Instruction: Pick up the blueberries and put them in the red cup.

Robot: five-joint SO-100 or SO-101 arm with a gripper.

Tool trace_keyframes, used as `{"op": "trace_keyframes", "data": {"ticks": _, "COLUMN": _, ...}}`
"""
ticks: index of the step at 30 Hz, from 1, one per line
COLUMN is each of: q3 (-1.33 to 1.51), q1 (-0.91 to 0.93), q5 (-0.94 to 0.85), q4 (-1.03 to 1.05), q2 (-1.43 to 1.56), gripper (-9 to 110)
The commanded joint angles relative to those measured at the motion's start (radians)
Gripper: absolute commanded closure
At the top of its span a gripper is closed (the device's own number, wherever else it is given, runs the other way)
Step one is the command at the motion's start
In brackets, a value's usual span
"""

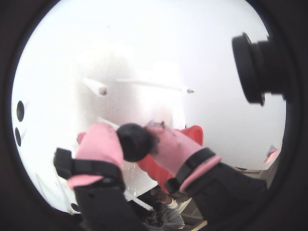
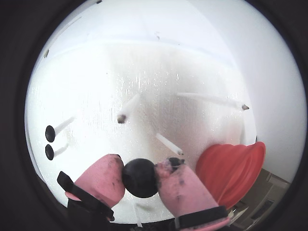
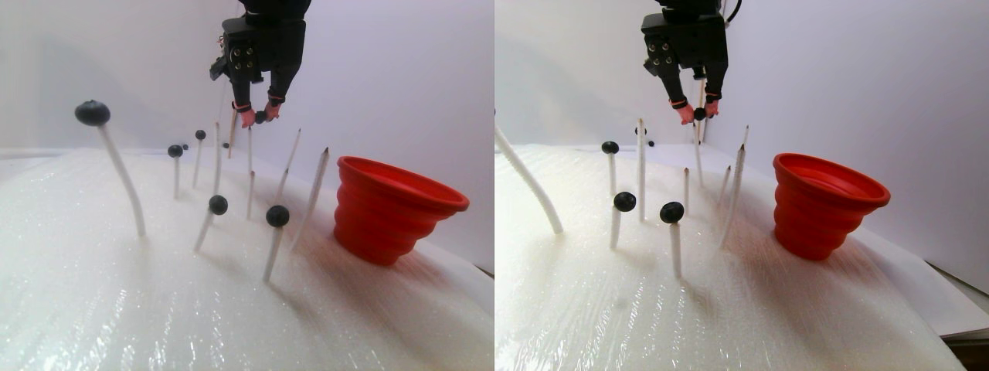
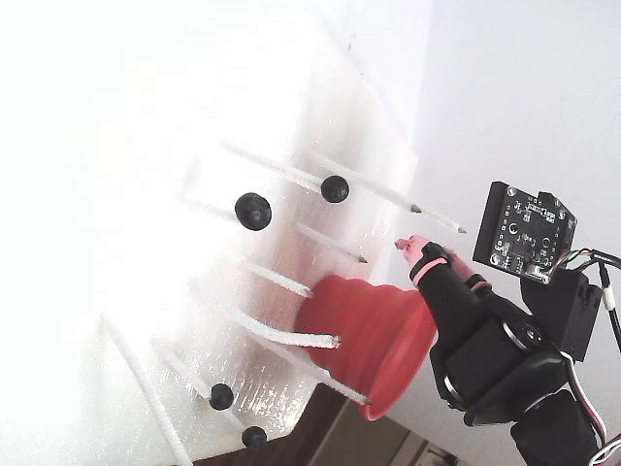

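The gripper (image 2: 140, 177) is clamped on a blueberry (image 2: 140, 177), held high above the white rods (image 3: 312, 198). The red cup (image 3: 394, 210) stands to the right in the stereo pair view.

A makeshift robotics test bench, it seems: white foam slab (image 3: 232, 309) stuck with thin white rods (image 3: 272, 255), bare white walls (image 3: 402, 69), exposed circuit board (image 4: 529, 233).
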Motion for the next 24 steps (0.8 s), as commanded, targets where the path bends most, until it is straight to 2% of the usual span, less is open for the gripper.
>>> {"op": "trace_keyframes", "data": {"ticks": 1, "q3": -0.003, "q1": 0.057, "q5": 0.012, "q4": 0.006, "q2": 0.144, "gripper": 91}}
{"op": "trace_keyframes", "data": {"ticks": 24, "q3": -0.037, "q1": 0.232, "q5": 0.084, "q4": 0.094, "q2": 0.156, "gripper": 91}}
